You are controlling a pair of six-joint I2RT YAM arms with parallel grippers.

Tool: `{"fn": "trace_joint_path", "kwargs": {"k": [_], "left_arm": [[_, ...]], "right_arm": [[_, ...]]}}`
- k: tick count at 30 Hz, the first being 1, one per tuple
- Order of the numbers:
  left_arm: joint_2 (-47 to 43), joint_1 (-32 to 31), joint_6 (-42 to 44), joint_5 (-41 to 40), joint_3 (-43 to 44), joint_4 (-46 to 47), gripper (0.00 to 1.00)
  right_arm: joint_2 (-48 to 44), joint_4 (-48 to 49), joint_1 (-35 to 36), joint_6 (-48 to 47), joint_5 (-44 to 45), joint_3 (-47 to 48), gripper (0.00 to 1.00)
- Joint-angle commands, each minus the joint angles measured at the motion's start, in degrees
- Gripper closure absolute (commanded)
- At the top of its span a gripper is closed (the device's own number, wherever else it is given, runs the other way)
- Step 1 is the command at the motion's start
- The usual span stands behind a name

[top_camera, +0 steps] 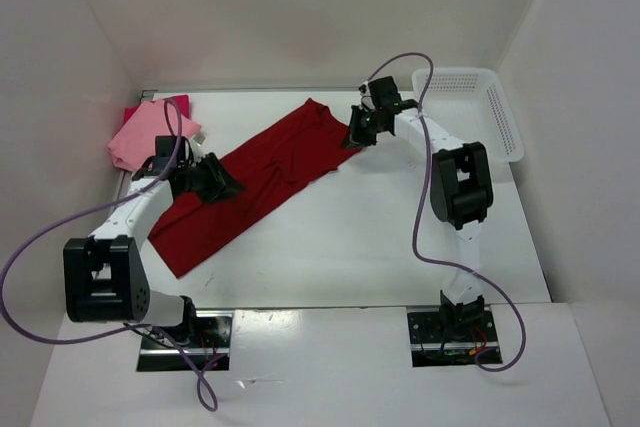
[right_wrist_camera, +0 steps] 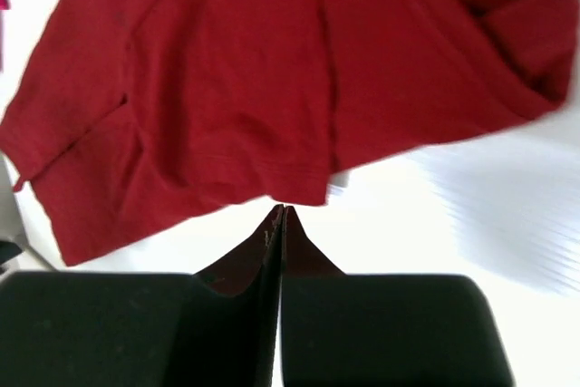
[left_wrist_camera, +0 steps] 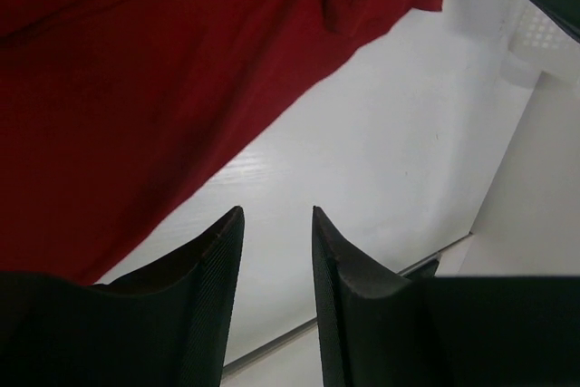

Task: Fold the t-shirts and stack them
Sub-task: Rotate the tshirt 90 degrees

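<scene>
One dark red t-shirt (top_camera: pixel 260 182) lies diagonally, near left to far centre; white worktop (top_camera: pixel 400 237) spreads near right. Left pincer (left_wrist_camera: pixel 276 215), spread, above its left half; right pincer (right_wrist_camera: pixel 283 210), pressed together, at its far right edge. Light pink t-shirt (top_camera: pixel 150 135) tops magenta t-shirt (top_camera: pixel 179 102) far left. Basket (top_camera: pixel 503 119) far right.

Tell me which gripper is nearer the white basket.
Right. The right gripper sits at the far corner of the red shirt, just left of the basket; the left gripper is over the shirt's other end, by the pink shirts.

White walls (top_camera: pixel 300 7); white table (top_camera: pixel 380 247).
</scene>
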Motion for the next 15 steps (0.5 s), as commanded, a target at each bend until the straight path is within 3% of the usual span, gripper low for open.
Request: {"fn": "trace_joint_path", "kwargs": {"k": [1,9,15], "left_arm": [[2.5,0.9,0.4,-2.3,3.1,2.3,0.57],[-1.3,-3.0,-0.2,-5.4,3.0,0.6,0.63],[-6.4,-9.8,0.4,-10.2,1.0,-2.8,0.64]], "right_arm": [[0.9,3.8,3.5,2.3,-1.4,1.6,1.0],[10.6,4.5,5.9,4.7,0.9,5.6,1.0],[18.3,-2.3,5.4,3.6,7.2,18.1,1.0]]}}
